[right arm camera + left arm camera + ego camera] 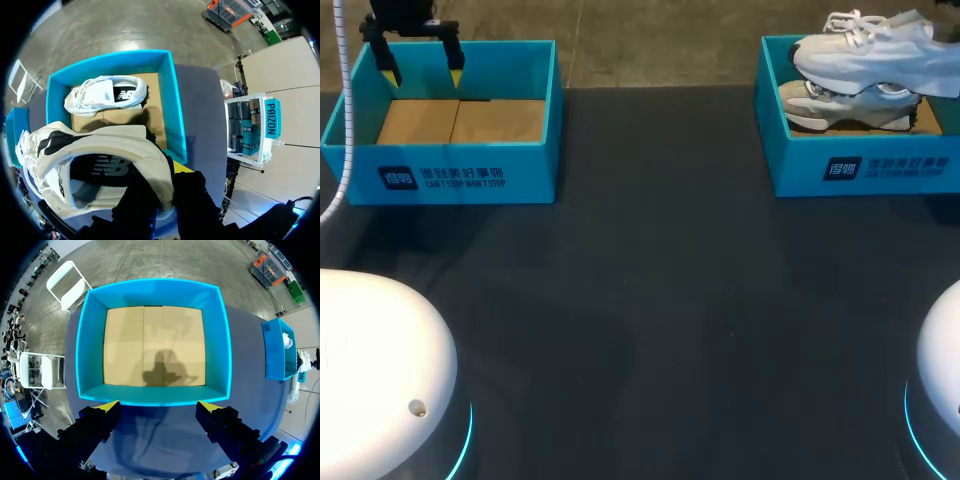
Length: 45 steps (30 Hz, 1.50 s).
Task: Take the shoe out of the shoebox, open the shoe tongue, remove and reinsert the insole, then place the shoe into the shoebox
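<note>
A white shoe (880,48) hangs above the right blue shoebox (860,168). In the right wrist view my right gripper (167,186) is shut on the heel end of this shoe (95,160), with the shoe's opening facing the camera. A second white shoe (845,105) stands upright on the cardboard floor of that box (172,107), also seen under the held one (105,95). My left gripper (420,68) hovers open over the back of the left blue shoebox (450,175); nothing is between its fingers (157,407).
The left shoebox (150,287) holds only its cardboard floor. Dark tabletop (650,300) stretches between and in front of the two boxes. The white bases of my arms (370,370) fill the near corners.
</note>
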Each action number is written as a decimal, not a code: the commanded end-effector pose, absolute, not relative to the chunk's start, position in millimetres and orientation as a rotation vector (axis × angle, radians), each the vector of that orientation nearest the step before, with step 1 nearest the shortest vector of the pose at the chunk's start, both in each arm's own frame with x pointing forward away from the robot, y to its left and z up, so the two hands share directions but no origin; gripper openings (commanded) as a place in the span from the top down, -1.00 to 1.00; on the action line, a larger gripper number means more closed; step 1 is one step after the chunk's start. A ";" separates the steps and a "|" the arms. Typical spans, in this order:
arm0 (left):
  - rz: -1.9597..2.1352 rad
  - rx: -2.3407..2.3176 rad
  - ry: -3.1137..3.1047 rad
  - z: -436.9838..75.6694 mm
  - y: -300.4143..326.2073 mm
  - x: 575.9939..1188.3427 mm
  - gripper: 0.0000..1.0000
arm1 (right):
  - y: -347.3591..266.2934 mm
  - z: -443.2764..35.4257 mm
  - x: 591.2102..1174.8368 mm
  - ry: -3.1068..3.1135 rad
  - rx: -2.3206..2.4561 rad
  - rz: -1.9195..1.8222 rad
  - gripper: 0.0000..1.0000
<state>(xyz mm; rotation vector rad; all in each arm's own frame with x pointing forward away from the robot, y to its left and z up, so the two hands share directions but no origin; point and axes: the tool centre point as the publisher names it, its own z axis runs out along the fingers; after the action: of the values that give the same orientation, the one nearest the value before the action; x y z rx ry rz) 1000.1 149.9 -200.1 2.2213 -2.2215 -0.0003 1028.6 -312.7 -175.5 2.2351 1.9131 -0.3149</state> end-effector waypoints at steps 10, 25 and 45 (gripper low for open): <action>0.000 2.221 -2.222 -200.0 149.9 1000.0 -1.00 | -312.9 -173.9 1026.0 1.912 2.233 -0.307 1.00; 0.000 2.221 -2.222 -200.0 149.9 1000.0 -1.00 | -279.2 -168.5 1007.4 1.878 2.266 -0.291 1.00; 0.000 2.221 -2.222 -200.0 149.9 1000.0 -1.00 | -168.0 -156.2 924.0 1.828 2.289 -0.277 1.00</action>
<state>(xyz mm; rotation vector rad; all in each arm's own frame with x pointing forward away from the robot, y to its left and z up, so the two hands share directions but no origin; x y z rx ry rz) 1000.1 149.9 -200.0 2.2214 -2.2215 -0.0003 942.0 -179.6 -157.9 2.3288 1.8541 -0.3292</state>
